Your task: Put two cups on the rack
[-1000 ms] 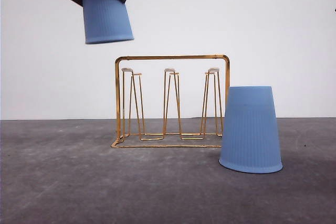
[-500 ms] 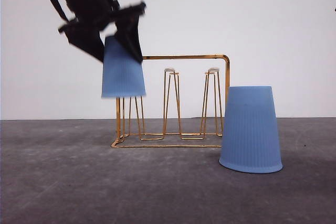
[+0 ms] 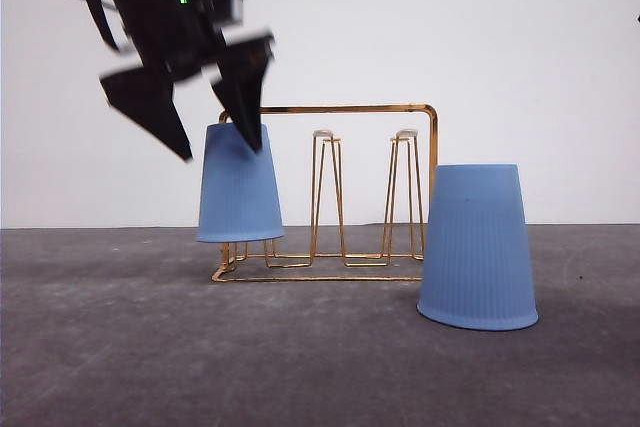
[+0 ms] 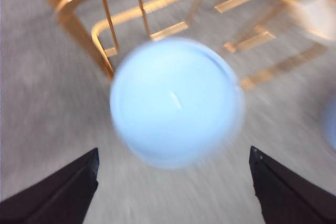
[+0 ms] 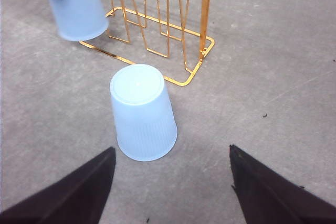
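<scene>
On rack (image 3: 330,192) | cup (image 3: 238,185) (inverted) | second cup (image 3: 477,247) beside

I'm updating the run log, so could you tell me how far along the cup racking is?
One cup sits inverted over the end prong of the rack, and the left gripper is open just above it. The second cup stands upside down on the table beside the rack, untouched; the open right gripper waits off to the side of it.
</scene>
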